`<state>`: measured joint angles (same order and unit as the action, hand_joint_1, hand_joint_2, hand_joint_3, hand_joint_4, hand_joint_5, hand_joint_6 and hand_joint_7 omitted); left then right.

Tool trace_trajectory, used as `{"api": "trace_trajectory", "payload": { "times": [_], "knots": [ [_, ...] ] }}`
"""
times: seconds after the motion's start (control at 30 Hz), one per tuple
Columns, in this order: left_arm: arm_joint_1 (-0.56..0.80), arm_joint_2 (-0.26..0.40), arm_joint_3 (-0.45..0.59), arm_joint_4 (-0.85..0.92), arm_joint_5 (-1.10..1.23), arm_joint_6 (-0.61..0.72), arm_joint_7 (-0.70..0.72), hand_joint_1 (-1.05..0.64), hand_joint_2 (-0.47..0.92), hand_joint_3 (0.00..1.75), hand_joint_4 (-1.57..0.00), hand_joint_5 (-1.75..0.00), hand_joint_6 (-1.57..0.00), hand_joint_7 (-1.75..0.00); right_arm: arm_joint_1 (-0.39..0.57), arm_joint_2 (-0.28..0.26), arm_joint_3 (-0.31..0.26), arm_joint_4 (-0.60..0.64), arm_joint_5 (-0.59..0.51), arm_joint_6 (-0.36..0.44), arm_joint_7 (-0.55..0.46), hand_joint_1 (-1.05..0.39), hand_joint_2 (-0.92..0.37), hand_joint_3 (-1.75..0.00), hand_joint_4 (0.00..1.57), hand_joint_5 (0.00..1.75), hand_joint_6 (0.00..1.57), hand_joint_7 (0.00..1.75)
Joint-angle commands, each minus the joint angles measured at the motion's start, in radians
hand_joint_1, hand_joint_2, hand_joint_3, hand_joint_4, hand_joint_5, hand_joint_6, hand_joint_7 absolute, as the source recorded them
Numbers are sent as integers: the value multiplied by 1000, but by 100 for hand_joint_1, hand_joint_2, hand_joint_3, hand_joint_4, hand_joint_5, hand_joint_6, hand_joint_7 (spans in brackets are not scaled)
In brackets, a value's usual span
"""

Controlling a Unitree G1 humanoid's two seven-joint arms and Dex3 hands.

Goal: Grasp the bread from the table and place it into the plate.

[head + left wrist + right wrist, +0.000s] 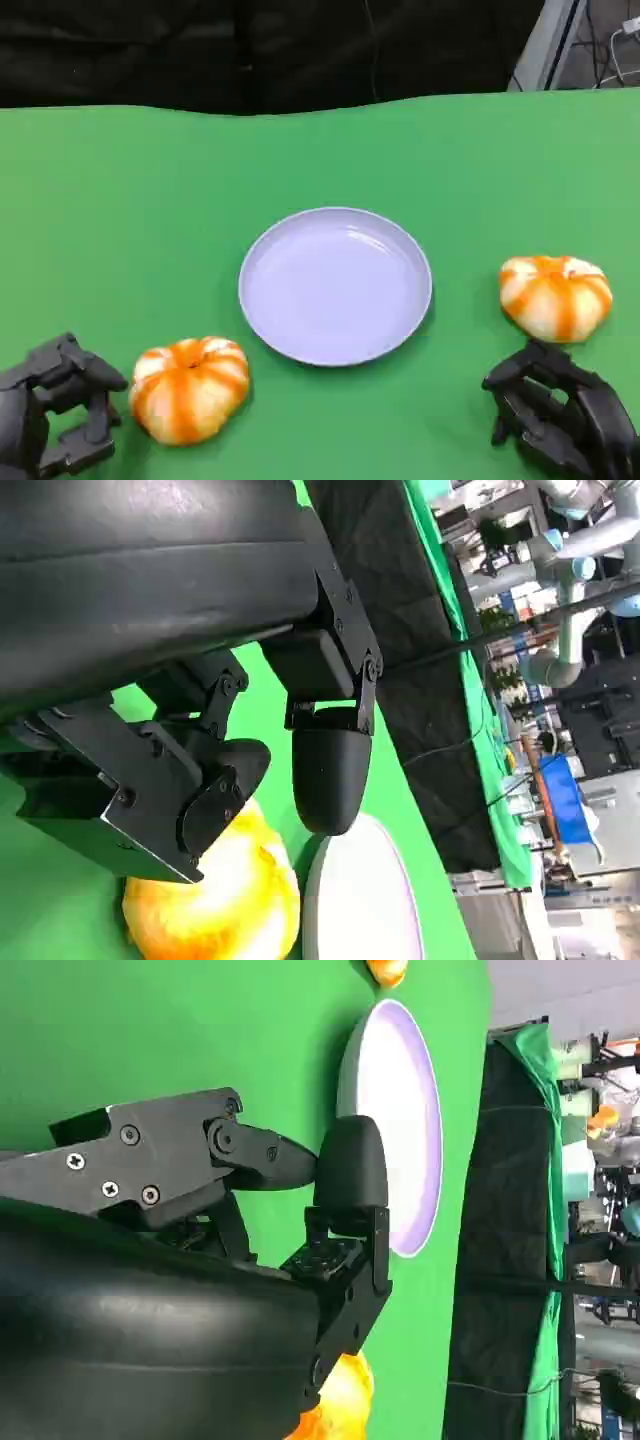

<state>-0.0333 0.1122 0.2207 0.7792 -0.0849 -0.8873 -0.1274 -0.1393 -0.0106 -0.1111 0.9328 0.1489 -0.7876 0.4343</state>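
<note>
Left hand [55,405] shut beside the near-left bread [188,388], right hand [562,415] shut just short of the right-edge bread [556,296], plate [300,345] bare mid-table [120,200].

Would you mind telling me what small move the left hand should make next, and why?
Probably ease the left hand rightward toward the nearer bread: its fingers are shut, beside the bread, holding nothing, and the plate holds no bread.

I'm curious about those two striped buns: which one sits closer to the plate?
The bread by the left hand, just off the plate; the other bread lies farther off.
</note>
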Motion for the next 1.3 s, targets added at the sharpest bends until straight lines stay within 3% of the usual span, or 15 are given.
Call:
{"api": "trace_trajectory", "payload": {
  "times": [0.03,0.47,0.57,0.67,0.83,0.93,1.13,1.2,1.3],
  "knots": [
    [-4,10,6,6,-6,-9,8,8,48,124,-96,-157,-95,-128,-4,-21,-13,8,8,6,-2,-26,-92,-53,71,175,65,142],
    [-5,10,6,5,-3,-16,11,9,47,125,-97,-154,-94,-126,-5,-24,-11,10,4,1,-5,-26,-92,-53,71,175,65,141],
    [-3,2,4,3,-54,-16,-41,11,54,112,-89,-142,-90,-107,-6,-25,-11,12,6,3,-4,-26,-92,-53,71,175,64,142],
    [-4,-3,3,5,-91,-27,-86,9,62,92,-85,-124,-90,-83,-6,-25,-11,12,9,8,0,-25,-92,-53,70,175,64,142],
    [-19,-35,30,11,-274,-21,-285,-1,59,95,-79,-92,-95,-32,-9,-26,-12,17,9,7,1,-26,-92,-53,71,175,64,142],
    [-23,-51,52,12,-351,-5,-373,-15,62,81,-82,-63,-97,-8,-11,-28,-11,20,3,4,-6,-25,-92,-53,71,175,65,142],
    [-33,-68,93,18,-442,-3,-514,-27,85,29,-89,-21,-88,0,-9,-28,-9,17,4,5,-7,-26,-92,-52,72,175,65,142],
    [-36,-69,106,22,-463,-11,-561,-41,90,14,-84,-10,-78,0,-9,-28,-9,17,2,5,-9,-26,-92,-52,71,175,64,142],
    [-44,-69,124,39,-479,-22,-613,-51,92,11,-80,-5,-70,0,-9,-28,-9,17,2,5,-8,-26,-92,-53,71,175,64,142]
  ]
}}
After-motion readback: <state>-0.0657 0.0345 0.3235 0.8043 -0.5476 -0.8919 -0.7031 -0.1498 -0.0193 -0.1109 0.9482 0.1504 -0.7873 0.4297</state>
